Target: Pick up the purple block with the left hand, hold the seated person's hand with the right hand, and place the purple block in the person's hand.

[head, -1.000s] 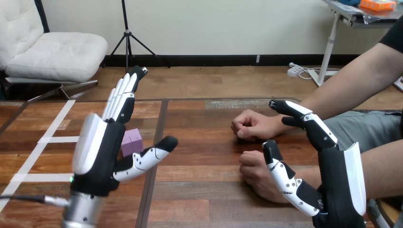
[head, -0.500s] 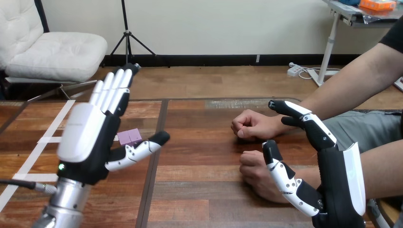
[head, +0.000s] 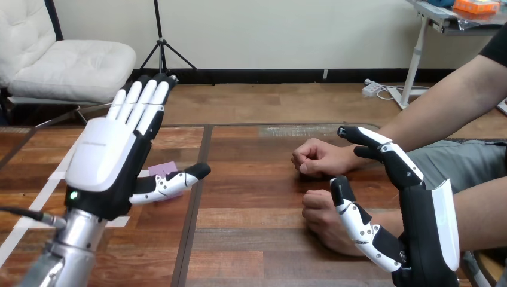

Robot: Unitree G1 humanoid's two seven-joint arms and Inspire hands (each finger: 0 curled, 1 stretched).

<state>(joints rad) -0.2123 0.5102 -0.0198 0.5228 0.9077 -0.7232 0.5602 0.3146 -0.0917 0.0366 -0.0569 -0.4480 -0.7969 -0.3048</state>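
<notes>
**Both hands open, purple block on the table**

Your left hand (head: 107,161) is raised over the left part of the wooden table (head: 257,239) with its white back towards the camera. Its fingers are straight and point up and away, its thumb sticks out to the right, and it holds nothing. The purple block (head: 162,168) lies on the table below and behind that thumb. The thumb and palm partly hide it, and you cannot tell from here whether the thumb touches it.

Your right hand (head: 427,233) is at the near right, also spread wide, with its fingers reaching away and its thumb angled to the left. The person's nearer hand (head: 321,214) rests as a loose fist on the table, to the left of that thumb. The thumb crosses in front of its wrist, but nothing is curled round it. The person's farther hand (head: 317,158), also a fist, rests on the table beyond, with your right fingertips beside its wrist.
</notes>
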